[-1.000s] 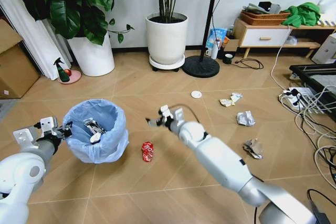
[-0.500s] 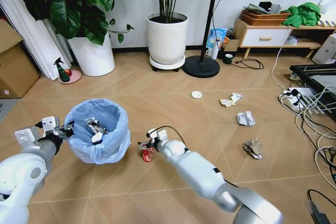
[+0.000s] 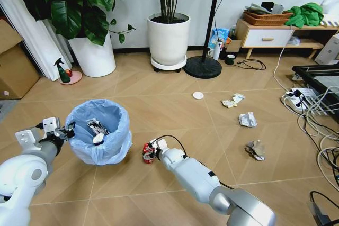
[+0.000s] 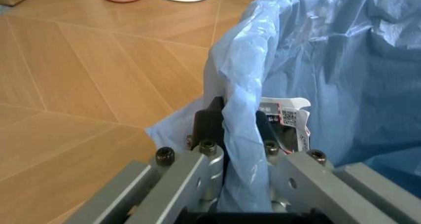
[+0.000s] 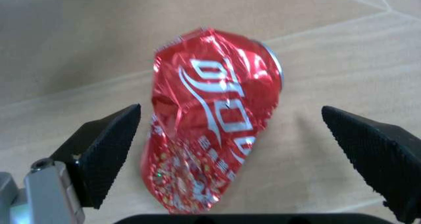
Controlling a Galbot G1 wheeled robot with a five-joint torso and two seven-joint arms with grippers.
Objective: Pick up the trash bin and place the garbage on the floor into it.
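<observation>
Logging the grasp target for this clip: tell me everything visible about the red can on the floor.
The can is red with white lettering, thin shiny metal, badly crushed and dented, its silver rim showing at one end. It lies on its side on the wooden floor, just right of the bin and apart from it. The right end effector is open, one black finger on either side of the can, neither visibly pressing it.
</observation>
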